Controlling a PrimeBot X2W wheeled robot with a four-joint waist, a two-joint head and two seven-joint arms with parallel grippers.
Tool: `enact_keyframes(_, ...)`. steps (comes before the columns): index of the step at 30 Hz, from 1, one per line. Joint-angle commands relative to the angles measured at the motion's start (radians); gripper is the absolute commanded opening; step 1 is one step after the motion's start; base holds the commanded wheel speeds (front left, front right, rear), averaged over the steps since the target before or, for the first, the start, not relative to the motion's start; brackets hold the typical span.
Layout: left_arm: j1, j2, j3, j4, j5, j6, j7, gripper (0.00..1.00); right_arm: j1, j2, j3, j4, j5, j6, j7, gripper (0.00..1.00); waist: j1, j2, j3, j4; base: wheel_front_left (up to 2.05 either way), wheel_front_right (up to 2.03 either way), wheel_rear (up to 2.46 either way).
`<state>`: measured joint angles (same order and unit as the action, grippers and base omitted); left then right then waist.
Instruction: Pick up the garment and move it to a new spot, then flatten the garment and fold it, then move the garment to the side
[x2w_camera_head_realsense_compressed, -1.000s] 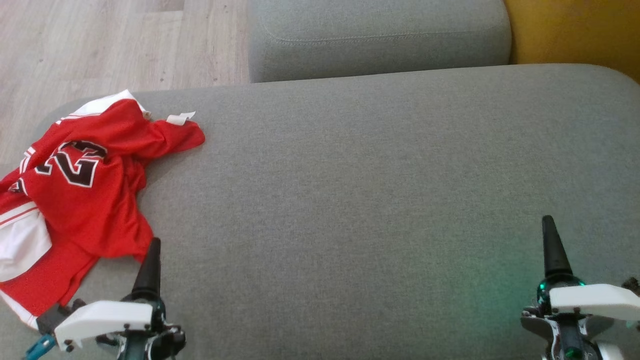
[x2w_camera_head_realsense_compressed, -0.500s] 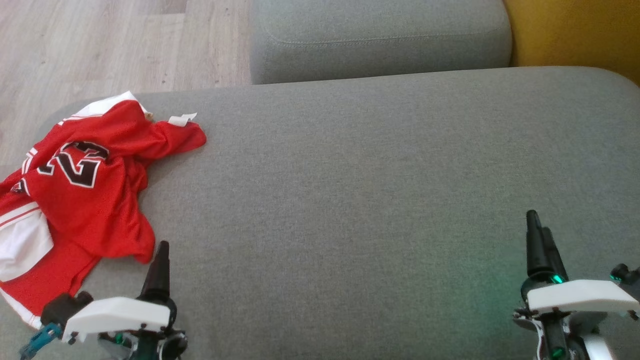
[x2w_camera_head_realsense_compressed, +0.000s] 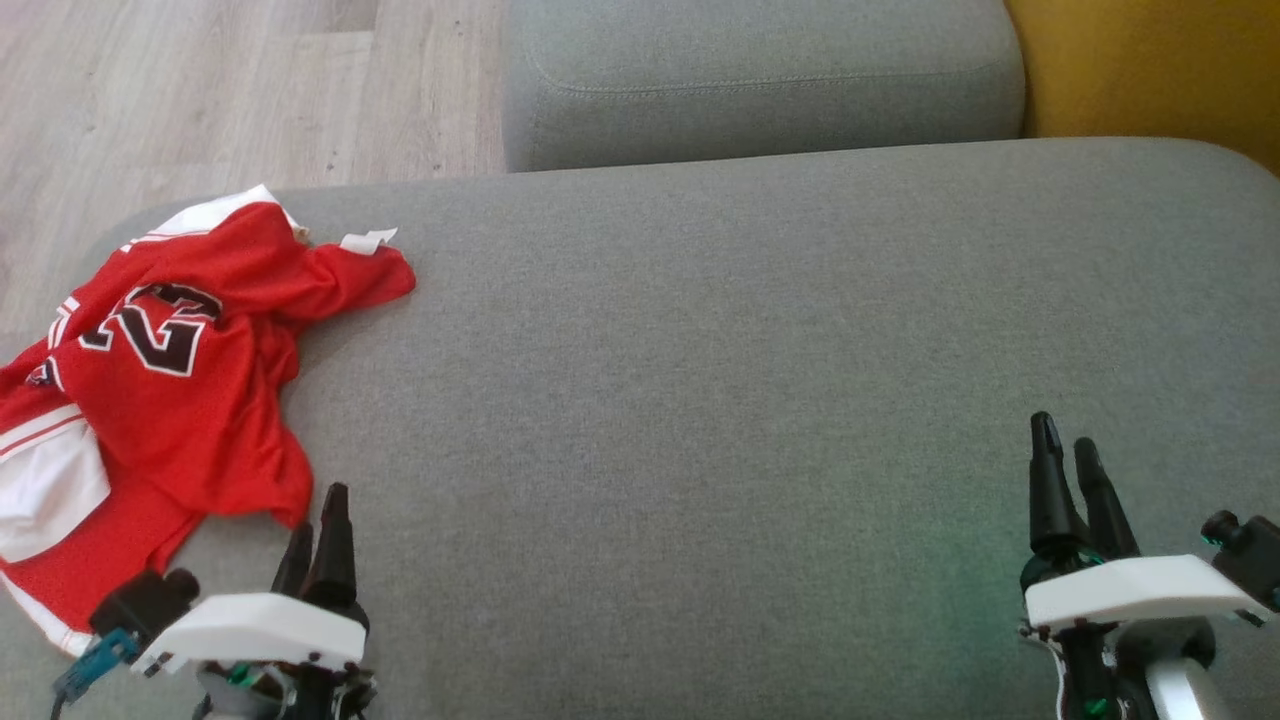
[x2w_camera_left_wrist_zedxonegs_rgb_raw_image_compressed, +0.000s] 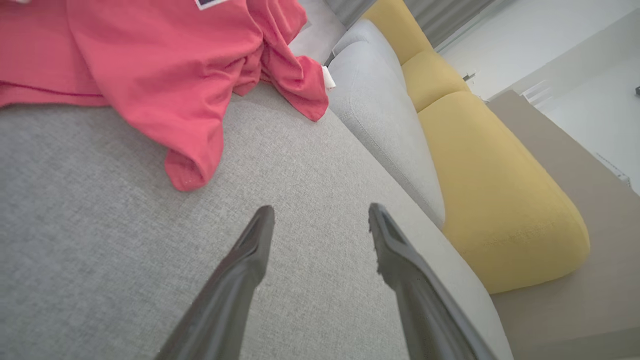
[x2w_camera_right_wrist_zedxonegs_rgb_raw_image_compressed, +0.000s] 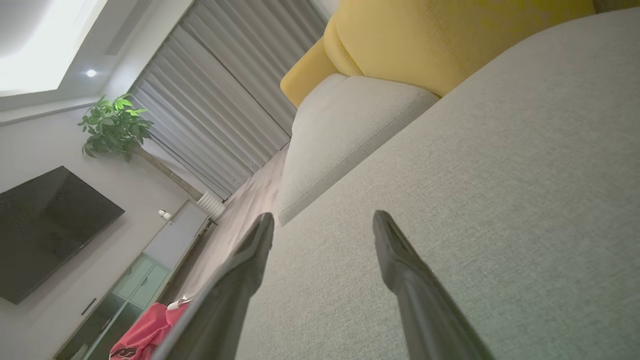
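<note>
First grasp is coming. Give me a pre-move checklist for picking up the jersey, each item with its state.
1. Left end effector open and empty: ok.
2. Right end effector open and empty: ok.
3. Jersey near left end effector: ok, a red fold lies just ahead, untouched.
4. Jersey flat: not ok, crumpled at the cushion's left end.
5. Bare cushion for the new spot: ok, right of the jersey.
6. Jersey's left edge: cannot tell, cut off by frame.
</note>
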<state>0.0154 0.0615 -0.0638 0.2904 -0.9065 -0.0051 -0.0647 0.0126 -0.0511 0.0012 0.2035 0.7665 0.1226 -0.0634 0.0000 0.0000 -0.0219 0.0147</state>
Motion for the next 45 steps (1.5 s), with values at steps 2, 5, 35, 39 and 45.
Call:
enact_keyframes(2,-0.033,0.024,0.003,-0.041,0.049,0.007,-0.016,1.00,-0.018,-0.023,0.017,-0.045,-0.050,0.004,-0.016,1.00,0.0000,0.0000,-0.002,0.001,0.00,0.00,0.00)
enact_keyframes(5,-0.031,0.028,-0.002,-0.049,0.093,0.011,-0.025,1.00,-0.015,-0.022,0.018,-0.049,-0.090,0.004,-0.025,1.00,0.0000,0.0000,-0.004,0.002,0.00,0.00,0.00)
enact_keyframes(35,-0.011,0.043,-0.048,-0.082,0.483,0.044,-0.113,1.00,0.017,-0.017,0.011,-0.054,-0.461,0.006,-0.113,1.00,0.0000,0.0000,-0.004,0.013,0.00,0.00,0.00)
enact_keyframes(39,-0.009,0.045,-0.051,-0.084,0.533,0.047,-0.124,1.00,0.024,-0.012,-0.001,-0.047,-0.499,0.006,-0.125,1.00,0.0000,0.0000,-0.004,0.014,0.00,0.00,0.00)
enact_keyframes(45,-0.006,0.050,-0.057,-0.085,0.612,0.054,-0.142,1.00,0.030,-0.009,-0.008,-0.038,-0.567,0.007,-0.143,1.00,0.0000,0.0000,-0.005,0.014,0.00,0.00,0.00)
